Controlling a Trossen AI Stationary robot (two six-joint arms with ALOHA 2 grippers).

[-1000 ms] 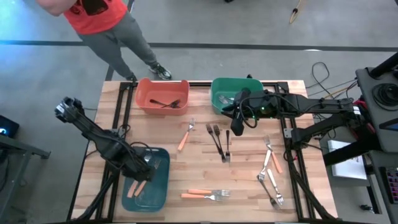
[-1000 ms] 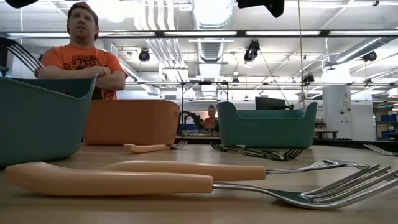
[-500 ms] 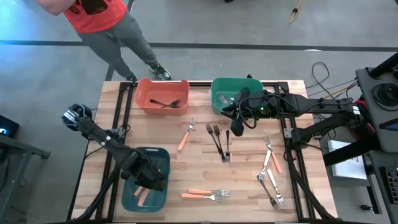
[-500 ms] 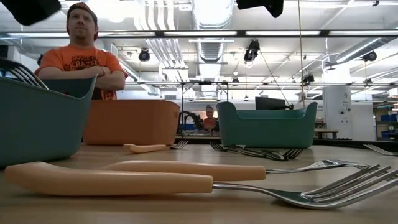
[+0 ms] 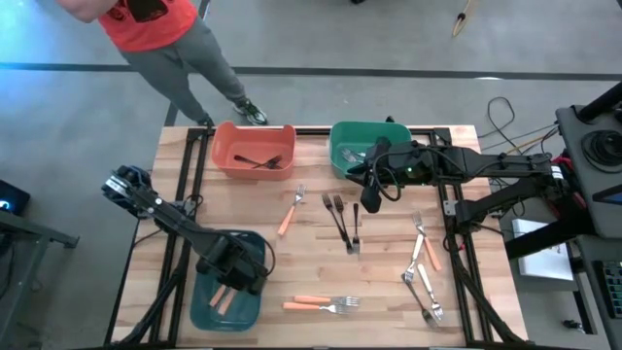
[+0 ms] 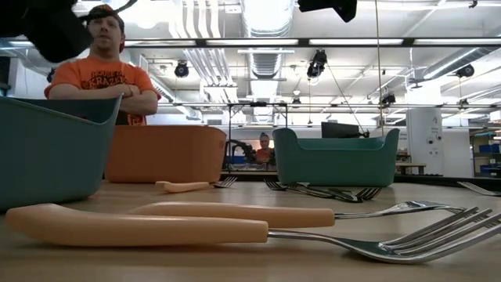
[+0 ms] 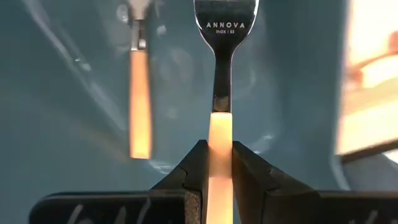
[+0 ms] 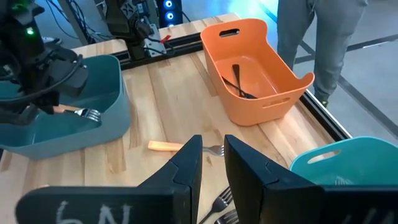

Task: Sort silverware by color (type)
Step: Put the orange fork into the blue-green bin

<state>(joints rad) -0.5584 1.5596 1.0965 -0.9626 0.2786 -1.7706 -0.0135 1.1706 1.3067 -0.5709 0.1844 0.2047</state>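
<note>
An orange-handled fork with a metal head [image 7: 219, 118] is clamped by its handle between the left gripper [image 7: 217, 163] fingers over the dark teal rectangular plastic bin [image 5: 255, 304], where another orange-handled utensil [image 7: 139, 93] lies, while the right gripper [image 8: 212, 155], fingers narrowly parted and empty, is held above the wooden table [image 5: 389, 282].

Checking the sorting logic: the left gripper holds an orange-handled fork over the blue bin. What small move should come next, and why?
Probably open the left gripper and drop the orange-handled fork. Its fingers pinch the handle over the blue bin, where another orange-handled piece already lies, so it matches.
</note>
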